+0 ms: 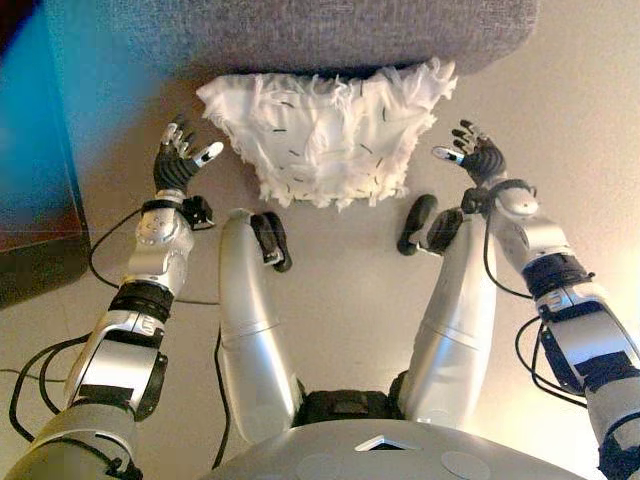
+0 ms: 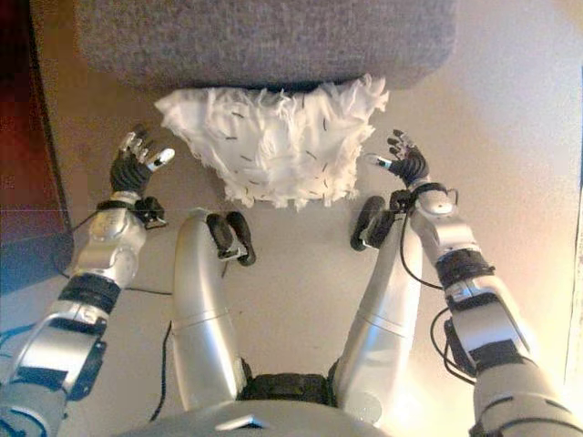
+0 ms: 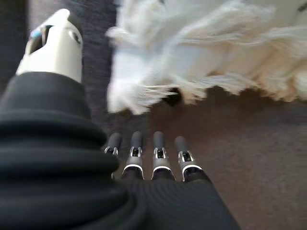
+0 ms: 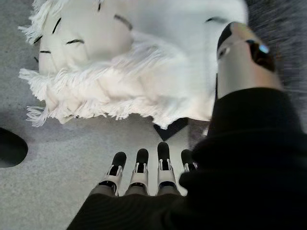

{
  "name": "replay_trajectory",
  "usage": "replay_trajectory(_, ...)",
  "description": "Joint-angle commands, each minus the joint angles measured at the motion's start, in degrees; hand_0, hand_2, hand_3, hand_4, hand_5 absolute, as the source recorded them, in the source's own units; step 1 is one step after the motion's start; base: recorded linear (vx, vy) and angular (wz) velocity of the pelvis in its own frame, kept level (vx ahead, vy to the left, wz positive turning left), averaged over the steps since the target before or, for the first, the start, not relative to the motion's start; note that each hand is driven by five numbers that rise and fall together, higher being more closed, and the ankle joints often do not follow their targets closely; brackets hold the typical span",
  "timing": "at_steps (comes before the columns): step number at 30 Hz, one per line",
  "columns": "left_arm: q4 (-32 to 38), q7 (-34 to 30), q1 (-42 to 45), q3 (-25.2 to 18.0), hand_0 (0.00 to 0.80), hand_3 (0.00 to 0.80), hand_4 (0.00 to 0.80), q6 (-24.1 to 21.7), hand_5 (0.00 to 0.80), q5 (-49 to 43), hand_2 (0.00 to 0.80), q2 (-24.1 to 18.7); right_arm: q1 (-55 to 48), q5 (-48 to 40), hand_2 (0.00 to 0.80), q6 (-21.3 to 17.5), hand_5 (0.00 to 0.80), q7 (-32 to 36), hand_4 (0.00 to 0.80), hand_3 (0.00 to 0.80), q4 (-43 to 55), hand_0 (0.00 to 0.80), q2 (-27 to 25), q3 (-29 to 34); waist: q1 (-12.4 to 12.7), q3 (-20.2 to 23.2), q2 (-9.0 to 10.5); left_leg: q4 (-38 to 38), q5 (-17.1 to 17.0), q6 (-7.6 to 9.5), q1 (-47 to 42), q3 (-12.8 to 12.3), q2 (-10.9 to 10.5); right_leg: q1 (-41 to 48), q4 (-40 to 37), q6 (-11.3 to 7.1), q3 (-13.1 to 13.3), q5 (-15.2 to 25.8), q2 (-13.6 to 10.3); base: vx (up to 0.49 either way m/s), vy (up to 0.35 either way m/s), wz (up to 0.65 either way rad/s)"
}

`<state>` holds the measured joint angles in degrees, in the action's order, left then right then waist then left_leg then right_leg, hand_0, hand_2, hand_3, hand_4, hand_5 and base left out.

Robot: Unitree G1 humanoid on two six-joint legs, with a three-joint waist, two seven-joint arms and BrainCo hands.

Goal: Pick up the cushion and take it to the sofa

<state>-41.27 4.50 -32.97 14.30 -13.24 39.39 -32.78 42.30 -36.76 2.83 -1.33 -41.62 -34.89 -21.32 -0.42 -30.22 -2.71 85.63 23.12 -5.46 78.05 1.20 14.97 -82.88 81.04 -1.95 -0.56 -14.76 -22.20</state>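
- Beige floor (image 1: 340,300) fills most of what I see from the head camera, with the grey sofa (image 1: 330,30) running across the far edge and a dark piece of furniture (image 1: 35,150) off to my left.
- Lying on the floor right against the sofa's base is the cushion (image 1: 325,130), white and shaggy with thin dark flecks, its far edge tucked at or just under the sofa front (I cannot tell whether it actually touches the upholstery).
- Its long axis runs left to right, parallel to the sofa front. The far edge is the wider one and it narrows toward me, so the short fringed edge faces my legs.
- My left hand (image 1: 180,155) hangs just beside the cushion's left corner, fingers straight and spread, thumb apart, holding nothing.
- My right hand (image 1: 475,150) mirrors it near the right corner, likewise spread wide and empty; the wrist views show fringe past the fingertips with floor between.
- I judge the hands are set this way to bracket the cushion across its length, palms turned inward, so a two-sided squeeze can lift something soft that one hand would only crumple.
- Neither hand touches it yet, so I read the pick-up as not begun.
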Motion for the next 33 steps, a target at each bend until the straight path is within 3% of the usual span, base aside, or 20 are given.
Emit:
replay_trajectory(1, -2.7, -2.4, -3.8, 0.2, 0.000, 0.000, 0.000, 1.5, 0.000, 3.9, 0.000, -2.1, 2.6, -2.5, 0.000, 1.3, 0.000, 2.2, 0.000, 0.000, -2.9, 0.000, -1.9, -0.7, 0.4, 0.5, -0.96, -0.8, 2.5, 0.25, 2.0, -0.3, 1.7, 2.5, 3.0, -2.33, 6.3, -7.0, -1.9, 0.034, -0.014, 0.06)
replay_trajectory(10, -9.7, -16.6, -14.8, 6.3, 0.000, 0.000, 0.000, 9.5, 0.000, 10.3, 0.000, -2.3, 11.7, -2.4, 0.000, 5.2, 0.000, 6.7, 0.000, 0.000, -11.9, 0.000, 0.4, -5.5, 0.0, 0.4, -0.91, 9.4, 6.3, 1.12, 9.3, 1.6, 2.6, -5.0, 13.3, -0.86, 9.1, -10.1, -2.3, 0.043, -0.026, 0.11)
replay_trajectory(18, -12.3, -22.2, -19.0, 11.9, 0.000, 0.000, 0.000, 13.8, 0.000, 11.0, 0.000, -0.9, 13.4, -2.7, 0.000, 8.9, 0.000, 6.7, 0.000, 0.000, -11.1, 0.000, 2.3, -8.5, -0.7, 0.4, -1.32, 16.0, 9.1, 1.87, 11.7, 3.6, 3.3, -7.0, 19.4, -0.05, 10.7, -12.1, -2.8, 0.051, -0.012, 0.10)
replay_trajectory(24, -10.7, -25.4, -19.6, 15.5, 0.000, 0.000, 0.000, 15.4, 0.000, 12.0, 0.000, 0.1, 13.0, -3.5, 0.000, 11.0, 0.000, 7.7, 0.000, 0.000, -7.2, 0.000, 3.4, -10.9, -0.9, 0.4, -1.80, 19.8, 11.1, 2.29, 11.8, 4.4, 3.2, -7.0, 22.6, 0.29, 11.8, -13.3, -3.3, 0.051, -0.023, 0.10)
replay_trajectory(33, -6.7, -30.8, -17.5, 18.1, 0.000, 0.000, 0.000, 16.4, 0.000, 15.2, 0.000, 0.4, 12.2, -0.3, 0.000, 14.9, 0.000, 14.2, 0.000, 0.000, -0.7, 0.000, 3.9, -15.8, -0.7, 0.4, -2.62, 22.6, 12.4, 1.88, 11.8, 5.8, 2.9, -7.1, 25.0, 0.46, 13.4, -14.0, -4.4, 0.037, -0.008, 0.07)
